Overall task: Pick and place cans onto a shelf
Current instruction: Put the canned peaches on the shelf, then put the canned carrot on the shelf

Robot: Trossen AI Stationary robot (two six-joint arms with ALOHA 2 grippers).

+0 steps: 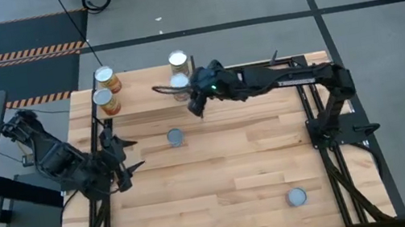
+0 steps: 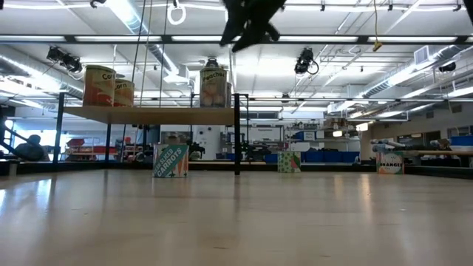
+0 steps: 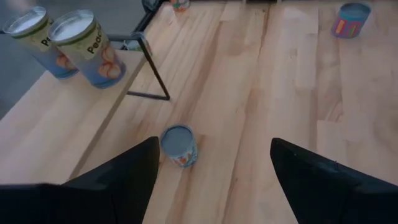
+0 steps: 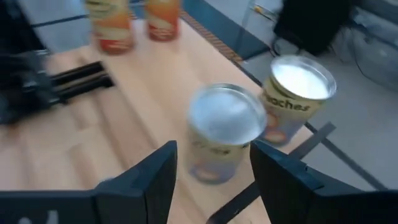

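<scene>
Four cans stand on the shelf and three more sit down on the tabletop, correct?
Not quite: four cans sit on the tabletop, one near the middle, one toward the front right and two at the back, as the left wrist view shows. Four cans do stand on the shelf.

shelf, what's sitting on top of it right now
Four cans stand upright on the shelf: two orange-labelled cans at one end, two peach cans at the other. The right gripper partly covers the nearer peach can.

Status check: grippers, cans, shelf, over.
Right gripper partly open near a peach can on the shelf. Left gripper open, idle. Four cans on table.
</scene>
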